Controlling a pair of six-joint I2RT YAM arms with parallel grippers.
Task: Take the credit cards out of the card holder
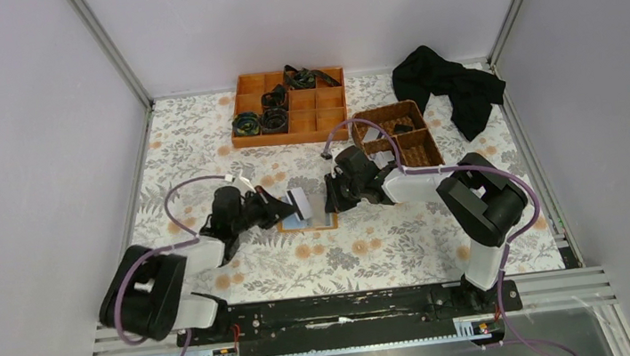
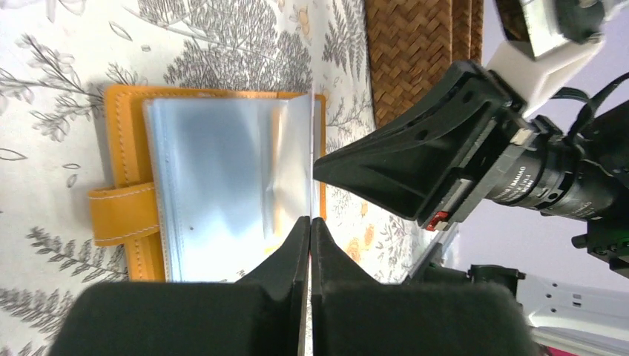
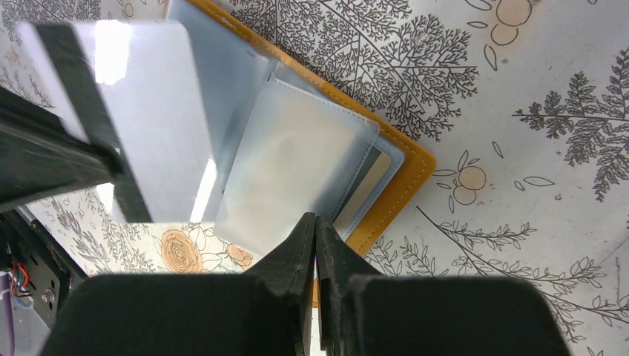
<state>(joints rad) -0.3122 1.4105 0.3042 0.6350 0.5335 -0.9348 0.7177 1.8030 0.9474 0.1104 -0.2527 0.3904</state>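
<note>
Centre of top view, on floral table point(image 1: 374, 252): card holder point(image 1: 309, 222), lying open, orange rim showing. Just left of it, left gripper point(image 1: 283, 207), fingers pressed together on a white card point(image 3: 148, 111) with black stripe, held above the holder. From the right, right gripper point(image 3: 315, 226), tips pinching the edge of a clear sleeve point(image 3: 297, 163). Wicker basket point(image 2: 415, 52) at top of left wrist view.
</note>
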